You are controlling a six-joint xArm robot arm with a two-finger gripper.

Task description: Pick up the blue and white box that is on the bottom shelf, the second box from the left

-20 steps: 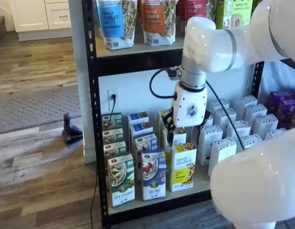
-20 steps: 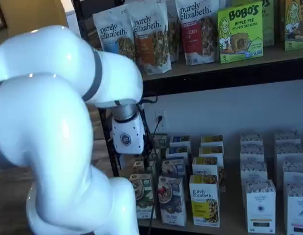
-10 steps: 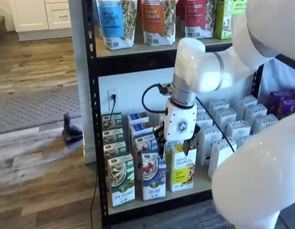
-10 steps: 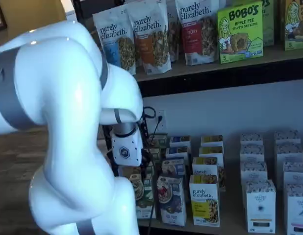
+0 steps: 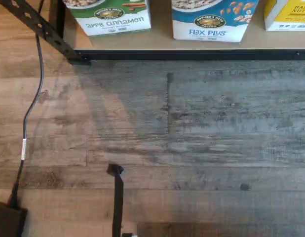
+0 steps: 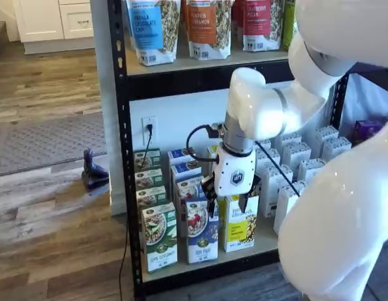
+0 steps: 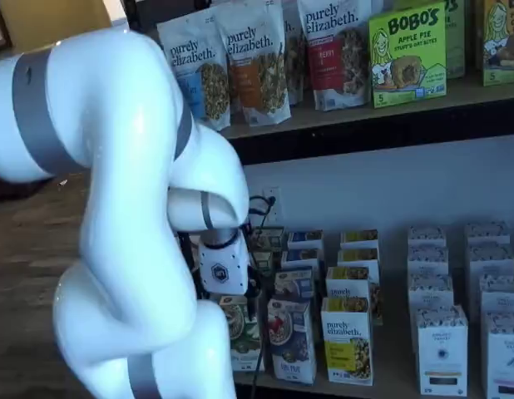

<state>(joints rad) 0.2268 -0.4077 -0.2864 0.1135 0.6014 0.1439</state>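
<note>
The blue and white box [image 6: 202, 233] stands at the front of the bottom shelf [image 6: 264, 241], between a green and white carton [image 6: 159, 241] and a yellow and white carton [image 6: 241, 227]. It also shows in a shelf view as the blue and white box [image 7: 292, 341], and the wrist view catches its lower edge, the blue and white box [image 5: 211, 22] lettered "Flax Plus". My gripper [image 6: 226, 204] hangs over the floor in front of the shelf, open, nothing between its black fingers [image 6: 210, 199]. In a shelf view they show below the white gripper body [image 7: 222, 271].
Rows of like cartons run back behind the front ones. White boxes [image 6: 293, 197] fill the shelf's right part. The upper board carries granola bags [image 6: 151, 28]. A black cable [image 5: 31, 106] lies on the wood floor [image 5: 192, 138] before the shelf's black front beam [image 5: 192, 54].
The gripper has come down and to the left, from in front of the yellow cartons to over the floor in front of the shelf. Its fingers stay apart.
</note>
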